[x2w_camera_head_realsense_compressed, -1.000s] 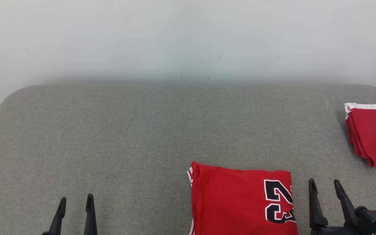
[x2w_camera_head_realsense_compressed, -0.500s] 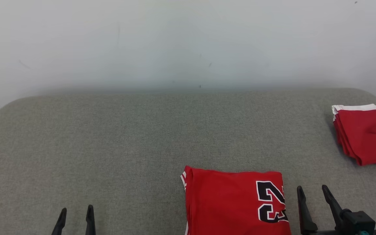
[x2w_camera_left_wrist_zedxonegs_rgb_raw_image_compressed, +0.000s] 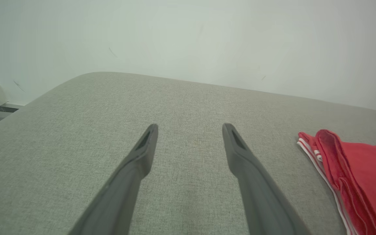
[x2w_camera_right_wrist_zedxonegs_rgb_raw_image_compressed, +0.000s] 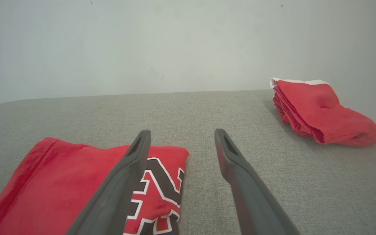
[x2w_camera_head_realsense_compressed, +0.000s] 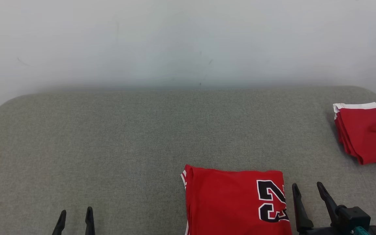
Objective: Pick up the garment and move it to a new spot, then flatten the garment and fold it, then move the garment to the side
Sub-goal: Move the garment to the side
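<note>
Garment [x2w_camera_head_realsense_compressed: 233, 202] lying folded flat near the front edge of the grey cushion [x2w_camera_head_realsense_compressed: 109, 130], red with white trim and a black number facing up. Right gripper [x2w_camera_head_realsense_compressed: 307, 185] hanging just beside its numbered edge, fingers standing wide and holding nothing, pointing toward the wall [x2w_camera_head_realsense_compressed: 188, 39]; left gripper [x2w_camera_head_realsense_compressed: 76, 211] likewise gaping empty, well apart from the garment over the cushion.

A plain pale wall [x2w_camera_head_realsense_compressed: 188, 39] is standing at the back, showing a few faint scuffs. A grey fabric-covered surface [x2w_camera_head_realsense_compressed: 109, 130] with rounded corners is lying before it under soft, even light.
</note>
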Controlling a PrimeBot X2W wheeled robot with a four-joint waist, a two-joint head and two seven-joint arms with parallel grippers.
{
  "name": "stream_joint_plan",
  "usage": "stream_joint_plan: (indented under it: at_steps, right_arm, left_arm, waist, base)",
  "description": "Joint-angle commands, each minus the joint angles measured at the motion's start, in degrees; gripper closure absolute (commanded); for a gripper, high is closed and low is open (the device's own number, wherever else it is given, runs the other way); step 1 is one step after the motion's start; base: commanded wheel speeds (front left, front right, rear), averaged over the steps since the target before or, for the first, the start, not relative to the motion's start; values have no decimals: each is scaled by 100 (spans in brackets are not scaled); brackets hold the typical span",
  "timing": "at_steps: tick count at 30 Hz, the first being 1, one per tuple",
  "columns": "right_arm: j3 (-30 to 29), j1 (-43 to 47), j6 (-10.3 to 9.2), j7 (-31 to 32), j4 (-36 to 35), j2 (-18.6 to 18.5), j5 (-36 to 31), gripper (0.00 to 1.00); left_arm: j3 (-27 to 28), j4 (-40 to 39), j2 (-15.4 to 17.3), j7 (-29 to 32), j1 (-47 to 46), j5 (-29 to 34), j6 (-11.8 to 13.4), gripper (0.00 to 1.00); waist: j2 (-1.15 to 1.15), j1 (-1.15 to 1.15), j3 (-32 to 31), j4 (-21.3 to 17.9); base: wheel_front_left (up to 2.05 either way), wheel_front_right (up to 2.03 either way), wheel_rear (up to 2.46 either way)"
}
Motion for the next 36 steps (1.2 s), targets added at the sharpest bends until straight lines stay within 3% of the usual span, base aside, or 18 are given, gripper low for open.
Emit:
stream_joint_plan:
  at_steps: [1, 7, 13, 17, 21, 26, 36]
  right_arm:
    - [14, -75, -13, 24, -7, -5, -26, 0]
    - [11, -139, -13, 352, 21, -21, -3, 0]
    - [97, -290, -13, 2543, -140, 26, 569, 0]
    - [-208, -420, -12, 4101, -441, 92, 466, 0]
    - [-435, -489, -12, 5147, -770, 128, 247, 0]
    - [-454, -580, -12, 5699, -787, 133, 347, 0]
    - [-371, -839, -12, 5678, -395, 132, 460, 0]
  left_arm:
    - [26, 8, -37, -16, 21, 58, -23, 0]
    - [80, 6, -87, -16, 8, 113, -40, 0]
    - [124, 9, -144, -16, -26, 166, -87, 0]
    - [137, 13, -177, -16, -61, 167, -89, 0]
    - [96, -11, -221, -16, -152, 191, -116, 0]
    - [59, -23, -235, -16, -244, 204, -152, 0]
    - [117, -39, -227, -16, -356, 239, -198, 0]
  waist:
    - [0, 0, 0, -3]
    - [0, 0, 5, -18]
    - [0, 0, 38, -52]
    - [0, 0, 82, -48]
    - [0, 0, 194, 21]
    - [0, 0, 381, 159]
    - [0, 0, 674, 306]
  base:
    - [0, 0, 0]
    - [0, 0, 0]
    - [0, 0, 0]
    - [0, 0, 0]
    - [0, 0, 0]
    - [0, 0, 0]
    - [0, 0, 0]
